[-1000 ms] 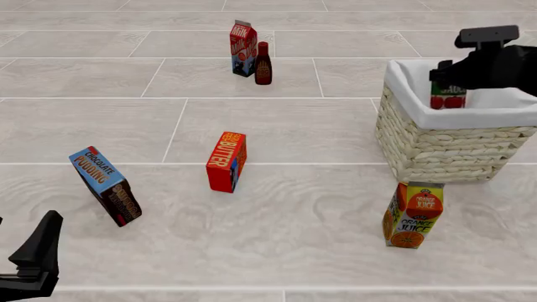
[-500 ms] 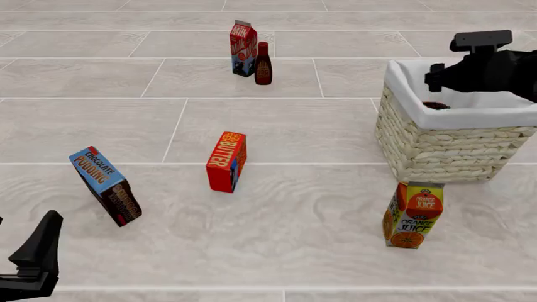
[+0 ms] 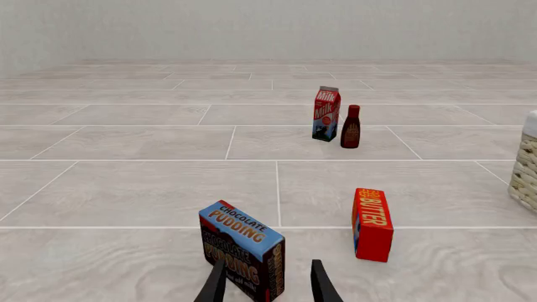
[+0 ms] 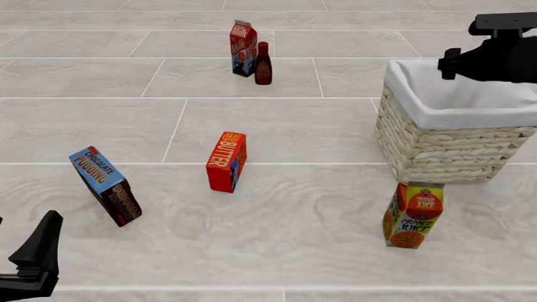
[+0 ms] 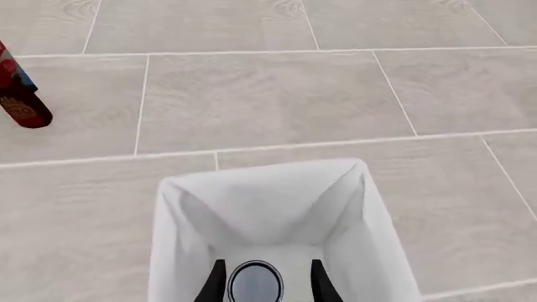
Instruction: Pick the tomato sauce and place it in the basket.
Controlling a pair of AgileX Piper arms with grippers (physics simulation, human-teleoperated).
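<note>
Pale wood-grain tiles point(image 4: 277, 233), squarish wicker basket point(image 4: 444, 148).

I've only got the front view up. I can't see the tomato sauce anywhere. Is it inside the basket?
Observer: Yes. The right wrist view looks straight down into the basket, and the tomato sauce sits on the lined floor with its round end facing up.
Operator: Is the right gripper holding it?
Observer: No. The right gripper hangs above the can with its fingers apart, not closed on it.
Operator: And the left one?
Observer: The left gripper is open too. It holds nothing and points toward the chocolate pudding box.
</note>
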